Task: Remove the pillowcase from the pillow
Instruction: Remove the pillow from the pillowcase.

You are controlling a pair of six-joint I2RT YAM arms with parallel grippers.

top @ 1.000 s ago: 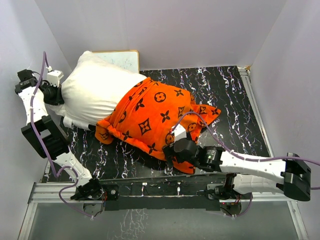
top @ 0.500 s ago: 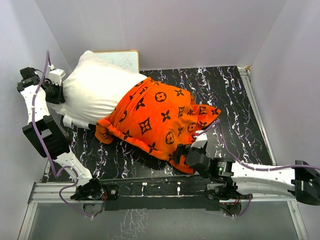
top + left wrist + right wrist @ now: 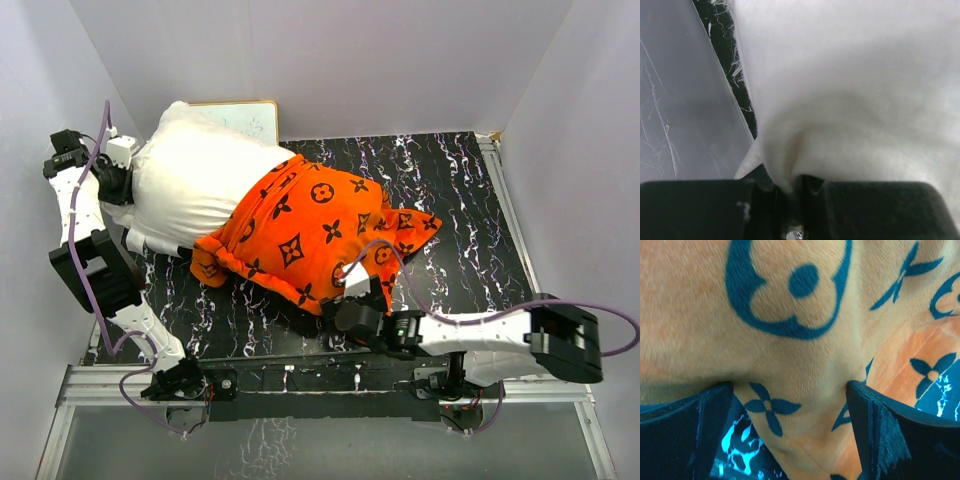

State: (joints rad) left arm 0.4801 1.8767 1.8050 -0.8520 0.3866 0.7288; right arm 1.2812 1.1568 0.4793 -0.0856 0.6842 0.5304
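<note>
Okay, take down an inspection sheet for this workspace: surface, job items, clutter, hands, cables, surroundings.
Surface: black marbled tabletop, mostly bare on the right.
Job's things: pillow about half out of the orange pillowcase.
Clutter: small whiteboard behind the pillow.
Hands: left hand shut on the pillow's bare end; right hand open, jaws either side of a pillowcase fold.
Cables: purple cable arching over the pillowcase; another along the left arm.
Surroundings: plain white walls on three sides.
</note>
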